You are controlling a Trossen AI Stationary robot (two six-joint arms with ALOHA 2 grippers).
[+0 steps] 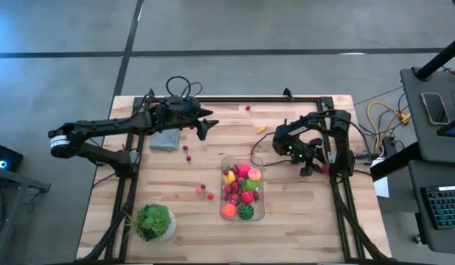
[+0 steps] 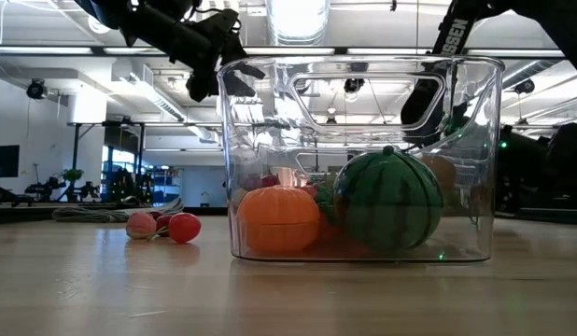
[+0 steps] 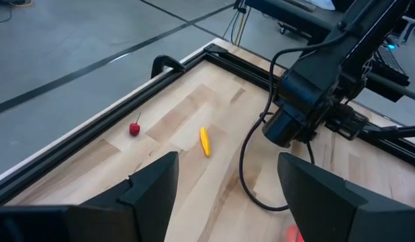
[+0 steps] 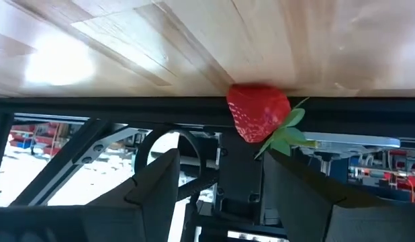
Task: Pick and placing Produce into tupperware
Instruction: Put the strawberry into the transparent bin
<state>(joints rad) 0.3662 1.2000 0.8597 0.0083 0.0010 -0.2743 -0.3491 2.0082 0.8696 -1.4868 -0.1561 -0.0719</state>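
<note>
The clear tupperware stands near the table's middle and holds several produce pieces, among them an orange one and a striped green ball. My left gripper is open and hovers over the far middle of the table. Beyond it lie a yellow piece and a red berry. My right gripper is open, near the table's right edge. It faces a red strawberry that lies against the black rail. More berries lie left of the tupperware.
A grey-blue folded cloth lies under the left arm. A leafy plant in a white pot stands at the near left. A black rail frames the table. Two berries lie beside the cloth. The right arm's cable loops over the wood.
</note>
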